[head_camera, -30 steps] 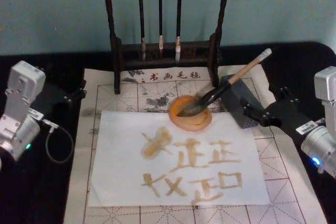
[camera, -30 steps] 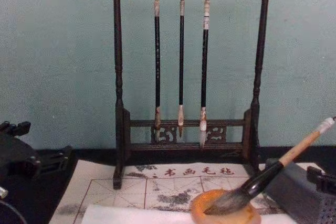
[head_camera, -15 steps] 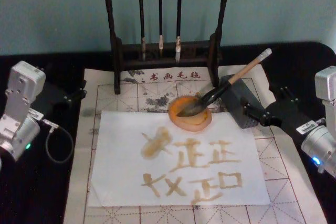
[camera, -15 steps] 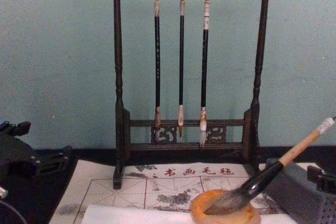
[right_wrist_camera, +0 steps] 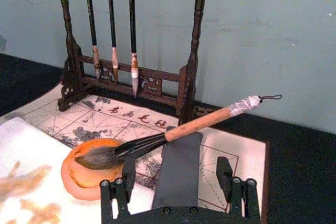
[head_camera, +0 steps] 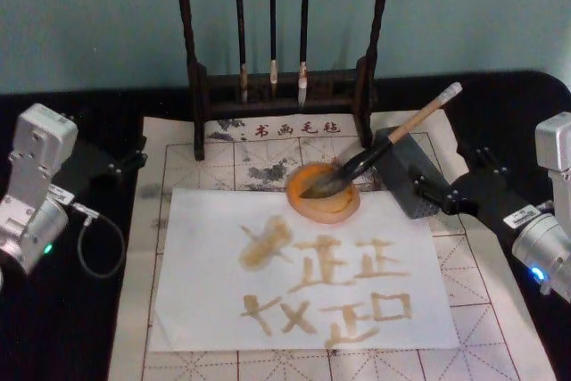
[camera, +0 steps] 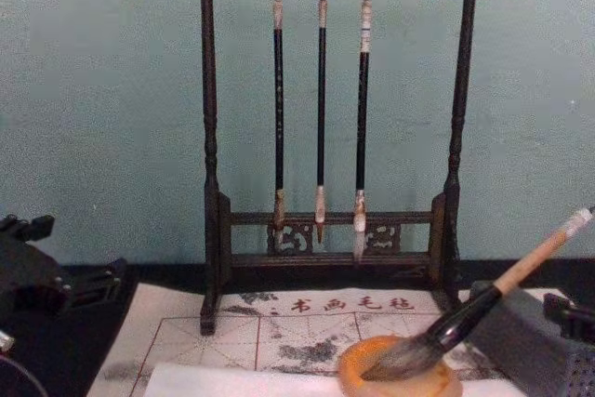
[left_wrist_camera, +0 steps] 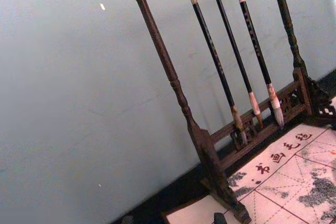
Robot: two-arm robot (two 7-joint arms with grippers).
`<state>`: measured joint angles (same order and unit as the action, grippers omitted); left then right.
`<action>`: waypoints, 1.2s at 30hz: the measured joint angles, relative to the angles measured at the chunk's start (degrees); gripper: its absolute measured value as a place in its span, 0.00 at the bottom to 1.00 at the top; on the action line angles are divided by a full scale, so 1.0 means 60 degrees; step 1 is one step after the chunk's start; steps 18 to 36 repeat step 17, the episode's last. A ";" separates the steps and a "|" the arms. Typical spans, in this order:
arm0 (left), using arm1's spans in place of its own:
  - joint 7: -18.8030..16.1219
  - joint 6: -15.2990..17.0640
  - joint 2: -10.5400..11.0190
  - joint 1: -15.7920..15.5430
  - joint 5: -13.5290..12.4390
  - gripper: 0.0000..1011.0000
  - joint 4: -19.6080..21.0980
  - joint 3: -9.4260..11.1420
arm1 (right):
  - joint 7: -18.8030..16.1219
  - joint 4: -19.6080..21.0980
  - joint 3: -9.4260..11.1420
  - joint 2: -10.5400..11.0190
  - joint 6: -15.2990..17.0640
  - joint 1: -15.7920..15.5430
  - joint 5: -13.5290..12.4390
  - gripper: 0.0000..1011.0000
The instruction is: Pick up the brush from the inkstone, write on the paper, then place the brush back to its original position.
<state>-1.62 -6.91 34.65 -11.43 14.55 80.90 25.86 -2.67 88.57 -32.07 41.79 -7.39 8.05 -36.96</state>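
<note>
We see a black table (head_camera: 80, 327) w/ a teal wall (head_camera: 98, 15) behind; a gridded practice mat (head_camera: 214, 167) covers the middle, red characters along its far edge. On the mat lies the paper (head_camera: 205, 310), already marked w/ tan-brown strokes. A dark wooden rack (camera: 208, 137) stands at the mat's far edge w/ three thin brushes (camera: 321, 109) hanging from its top bar. The inkstone (head_camera: 323, 194) sits just past the paper's far edge, overlapping it slightly; in it rests the bristle head of the brush (head_camera: 393, 137), handle slanting up to the right over a grey block (head_camera: 406, 176). Right gripper (right_wrist_camera: 176, 179) is just right of that block, jaws apart, holding nothing. Left gripper (head_camera: 125, 164) is at the mat's left edge, well apart from the brush; its jaws are open.
</note>
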 joint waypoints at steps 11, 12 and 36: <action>0.0000 0.0000 0.0000 0.0000 0.0000 0.99 0.0000 0.0000 | 0.0001 0.0000 -0.0001 0.0000 0.0000 0.0000 0.0000 0.99; 0.0000 0.0000 0.0000 0.0000 0.0000 0.99 0.0000 0.0000 | 0.0001 0.0000 -0.0001 0.0000 -0.0001 0.0000 0.0000 0.99; 0.0000 0.0000 0.0000 -0.0001 0.0000 0.99 0.0000 -0.0001 | 0.0001 0.0000 -0.0001 0.0000 -0.0001 0.0001 0.0000 0.99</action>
